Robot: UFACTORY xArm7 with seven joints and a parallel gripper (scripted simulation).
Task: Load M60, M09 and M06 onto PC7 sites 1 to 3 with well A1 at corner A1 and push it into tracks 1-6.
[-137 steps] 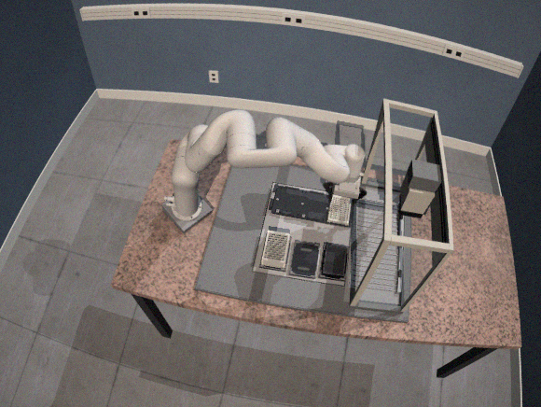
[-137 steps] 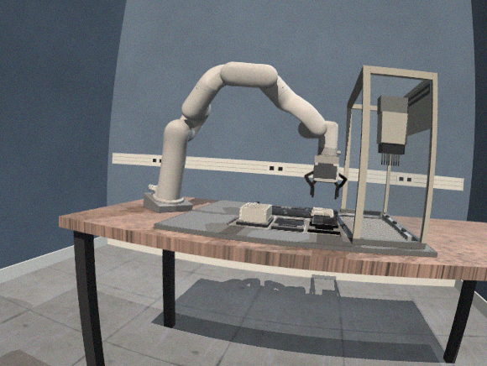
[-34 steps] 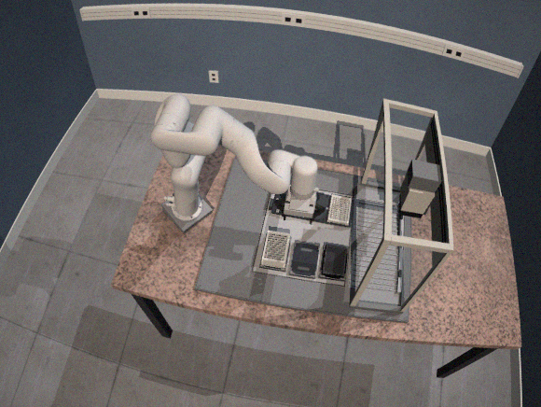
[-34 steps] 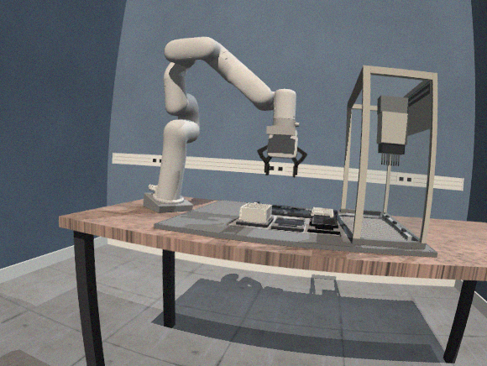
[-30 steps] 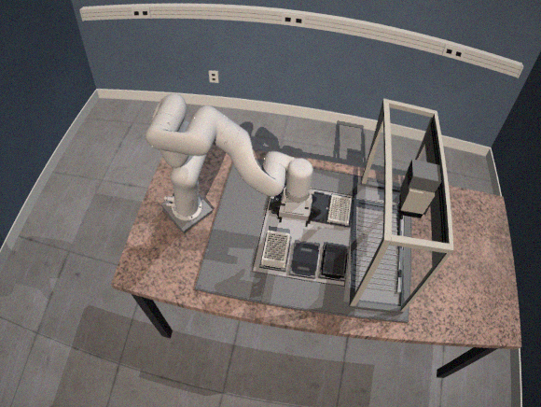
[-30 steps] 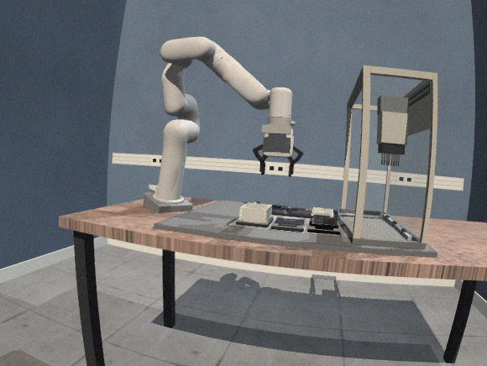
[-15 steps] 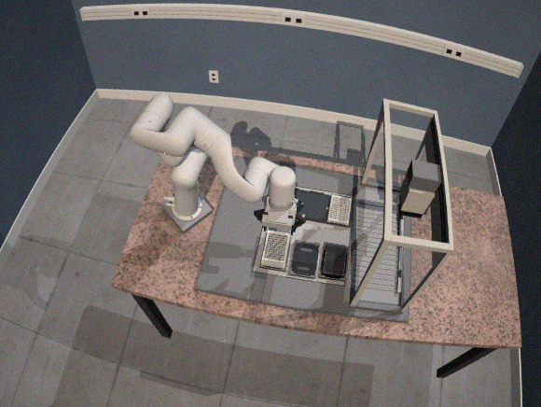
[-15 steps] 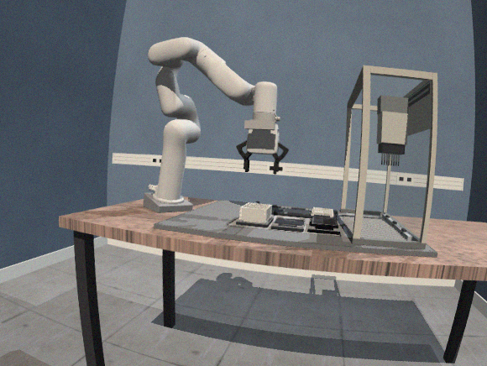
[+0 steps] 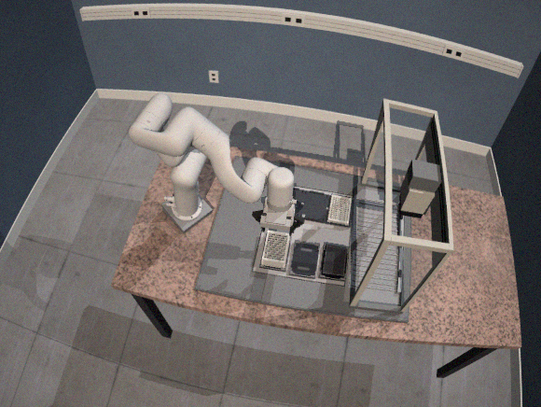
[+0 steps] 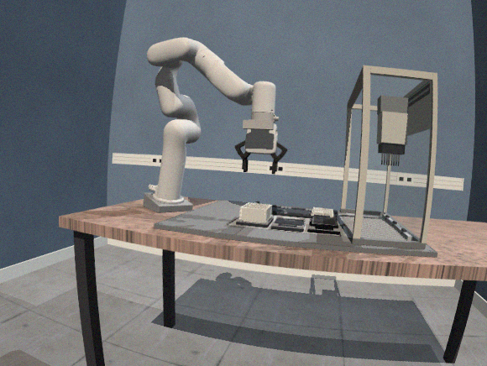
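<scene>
So far one plate of three looks placed. PC7 (image 9: 312, 204) lies on the apron in front of the rails (image 9: 379, 273). It is not in the tracks, and it carries a pale plate (image 9: 339, 209) on the site at its rail end. If the handle is at the other end, that is site 3, and the plate would be M06. Whether it sits flat in the locators, or which corner holds A1, is too small to tell. The other two sites show bare and dark.

In the nest row, M09 (image 9: 275, 246), the pale block, is in S1. S2 (image 9: 305, 259) looks low and flat in the exterior view, which fits M06 having left it. S3 (image 9: 335, 259) holds something dark and slightly raised, probably M60, though I cannot be sure.

The hand (image 10: 259, 168) hangs high above the desk (image 10: 126, 220), fingers spread to their widest with nothing between them. It points down. From the top view it is over the gap between PC7's near end and S1, well above both.

Left to do, as I judge it:
- M09 goes to site 2 and M60 to site 1.
- PC7 is squared up to tracks 1-6 and pushed in until the lamp lights.
- The hand lets go.

No lamp can be made out in either view. With the hand open over S1, M09 seems the likely next pick.
</scene>
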